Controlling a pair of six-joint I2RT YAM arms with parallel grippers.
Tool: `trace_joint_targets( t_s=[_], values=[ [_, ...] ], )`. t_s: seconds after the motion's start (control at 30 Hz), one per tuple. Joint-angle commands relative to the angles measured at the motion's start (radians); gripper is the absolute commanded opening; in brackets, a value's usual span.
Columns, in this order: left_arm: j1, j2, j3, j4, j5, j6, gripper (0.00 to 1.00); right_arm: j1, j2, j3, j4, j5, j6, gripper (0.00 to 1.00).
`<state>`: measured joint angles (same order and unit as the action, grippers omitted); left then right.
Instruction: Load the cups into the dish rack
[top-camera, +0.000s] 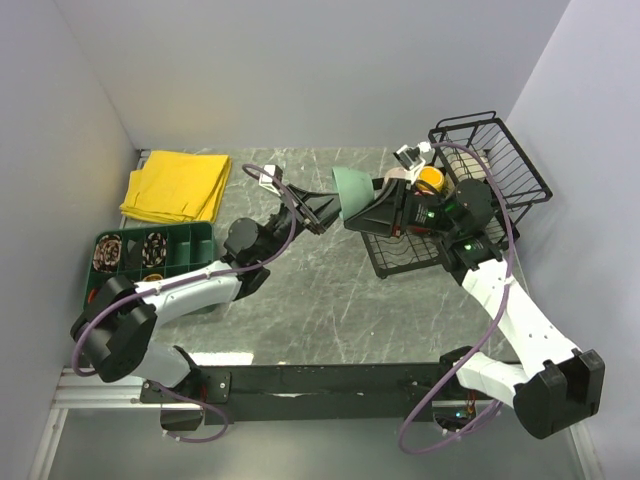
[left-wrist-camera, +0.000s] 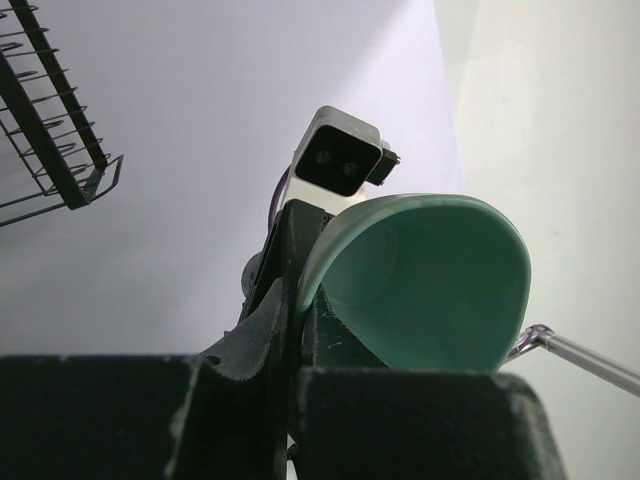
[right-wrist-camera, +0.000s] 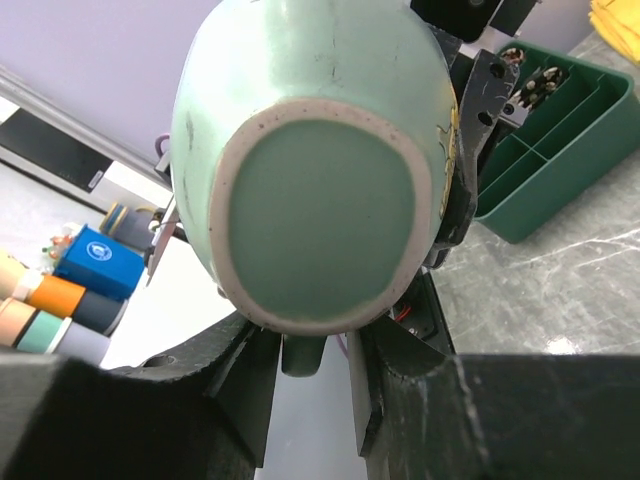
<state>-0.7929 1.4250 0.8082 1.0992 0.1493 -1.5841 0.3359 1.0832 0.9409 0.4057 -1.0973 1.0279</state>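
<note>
A grey-green cup (top-camera: 352, 185) hangs in the air left of the black wire dish rack (top-camera: 400, 258). My left gripper (top-camera: 328, 208) is shut on its rim, one finger inside the cup (left-wrist-camera: 430, 280) and one outside. In the right wrist view the cup's base (right-wrist-camera: 320, 170) faces the camera and its handle (right-wrist-camera: 303, 355) points down between the fingers of my right gripper (right-wrist-camera: 315, 375). The right gripper's fingers (right-wrist-camera: 365, 385) stand narrowly apart, with a gap still showing beside the handle. A yellow cup (top-camera: 432, 180) sits in the rack.
The rack's taller wire basket (top-camera: 495, 160) stands at the back right. A green compartment tray (top-camera: 150, 255) lies at the left under my left arm. A folded yellow cloth (top-camera: 178, 185) lies at the back left.
</note>
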Motion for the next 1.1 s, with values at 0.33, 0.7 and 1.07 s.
trace_joint_targets(
  t_s=[0.33, 0.7, 1.07],
  values=[
    [-0.009, 0.029, 0.055, 0.076, 0.059, -0.005, 0.01, -0.035, -0.020, -0.014, 0.093, -0.022, 0.044, 0.39],
    [-0.008, 0.081, 0.103, 0.041, 0.148, 0.012, 0.16, -0.041, -0.023, -0.036, 0.116, -0.052, 0.018, 0.00],
    [0.037, -0.096, 0.037, -0.177, 0.144, 0.177, 0.78, -0.110, -0.126, -0.042, -0.085, -0.038, -0.236, 0.00]
  ],
)
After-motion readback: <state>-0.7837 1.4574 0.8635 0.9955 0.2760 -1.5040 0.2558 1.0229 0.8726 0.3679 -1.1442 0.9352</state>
